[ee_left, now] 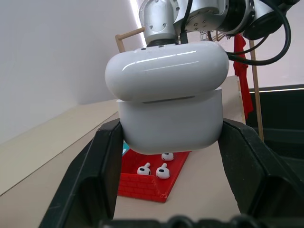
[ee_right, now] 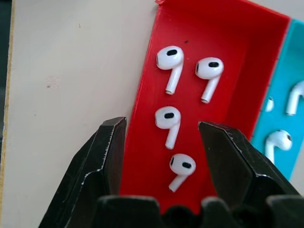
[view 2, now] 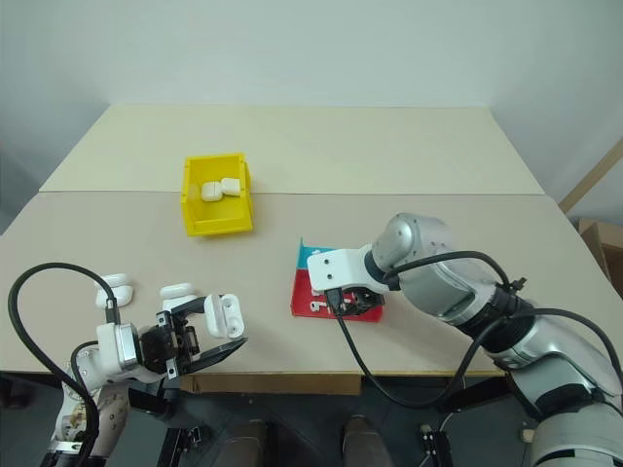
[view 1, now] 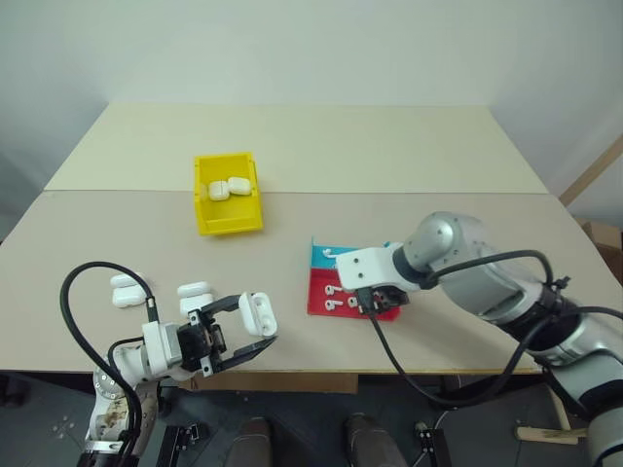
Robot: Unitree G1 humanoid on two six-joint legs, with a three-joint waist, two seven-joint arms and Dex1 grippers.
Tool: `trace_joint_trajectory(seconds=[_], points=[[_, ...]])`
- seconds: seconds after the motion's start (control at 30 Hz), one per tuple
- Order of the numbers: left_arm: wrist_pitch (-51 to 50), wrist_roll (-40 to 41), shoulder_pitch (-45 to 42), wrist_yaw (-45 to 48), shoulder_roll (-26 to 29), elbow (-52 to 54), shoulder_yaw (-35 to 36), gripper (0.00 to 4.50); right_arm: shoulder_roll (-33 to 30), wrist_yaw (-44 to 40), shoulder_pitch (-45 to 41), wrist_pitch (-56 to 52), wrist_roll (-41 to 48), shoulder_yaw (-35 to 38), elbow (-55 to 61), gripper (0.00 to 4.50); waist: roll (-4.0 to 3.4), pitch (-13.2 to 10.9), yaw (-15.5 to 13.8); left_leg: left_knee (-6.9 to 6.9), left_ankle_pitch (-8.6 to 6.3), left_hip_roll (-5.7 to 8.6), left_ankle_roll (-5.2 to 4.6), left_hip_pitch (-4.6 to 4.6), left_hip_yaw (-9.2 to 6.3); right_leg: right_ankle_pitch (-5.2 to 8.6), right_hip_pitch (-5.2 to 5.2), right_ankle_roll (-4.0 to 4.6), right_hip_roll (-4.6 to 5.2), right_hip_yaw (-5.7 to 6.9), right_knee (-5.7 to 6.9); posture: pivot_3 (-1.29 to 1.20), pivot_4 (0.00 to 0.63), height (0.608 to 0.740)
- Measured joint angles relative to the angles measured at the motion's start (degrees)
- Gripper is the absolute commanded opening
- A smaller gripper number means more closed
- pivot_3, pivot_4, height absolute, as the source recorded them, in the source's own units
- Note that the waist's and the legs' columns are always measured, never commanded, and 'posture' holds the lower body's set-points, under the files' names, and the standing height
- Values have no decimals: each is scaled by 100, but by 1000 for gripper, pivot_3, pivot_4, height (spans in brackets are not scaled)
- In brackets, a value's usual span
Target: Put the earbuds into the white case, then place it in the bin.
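Observation:
My left gripper (view 1: 255,329) is shut on a white case (view 1: 258,311) and holds it just above the table's near edge. The case's lid stands open and its two wells face up. In the left wrist view the case (ee_left: 171,99) sits squeezed between both black fingers (ee_left: 95,175). My right gripper (ee_right: 161,142) hangs open, pointing down over the red tray (ee_right: 142,118), its fingers on either side of two of the several earbuds (ee_right: 167,121) lying there. The yellow bin (view 1: 230,226) stands further back on the left with two white cases inside.
A blue tray section (view 1: 325,259) with more earbuds adjoins the red one. Two spare white cases (view 1: 127,290) (view 1: 195,291) lie on the table near my left gripper. A seam runs across the tabletop under the bin.

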State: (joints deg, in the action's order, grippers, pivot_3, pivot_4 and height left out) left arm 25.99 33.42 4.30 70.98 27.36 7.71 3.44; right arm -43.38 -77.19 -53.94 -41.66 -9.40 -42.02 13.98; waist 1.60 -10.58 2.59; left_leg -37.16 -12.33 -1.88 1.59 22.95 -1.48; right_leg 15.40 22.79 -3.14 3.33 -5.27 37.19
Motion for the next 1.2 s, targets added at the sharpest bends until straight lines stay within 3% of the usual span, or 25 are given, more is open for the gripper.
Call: trace_joint_trajectory(seconds=[0.8,0.87,1.2], points=[[39,-75,268,-106,-52,260,11,2738,395,-213,-139,698,-491,-140,-854,2912,0,0,-3,0,0,-1,0,0,-3,-1,1,2,-1,5,1,0,150,740],[39,-108,268,-135,-45,260,11,2738,399,-224,-123,732,-515,-140,-866,2532,0,0,-3,0,0,-1,0,0,-3,-1,1,2,-1,5,1,0,150,740],[30,-186,261,-226,22,259,16,2738,451,-230,-51,803,-581,-140,-896,2532,0,0,-3,1,0,-1,0,0,-3,-1,1,2,-1,5,1,0,150,740]])
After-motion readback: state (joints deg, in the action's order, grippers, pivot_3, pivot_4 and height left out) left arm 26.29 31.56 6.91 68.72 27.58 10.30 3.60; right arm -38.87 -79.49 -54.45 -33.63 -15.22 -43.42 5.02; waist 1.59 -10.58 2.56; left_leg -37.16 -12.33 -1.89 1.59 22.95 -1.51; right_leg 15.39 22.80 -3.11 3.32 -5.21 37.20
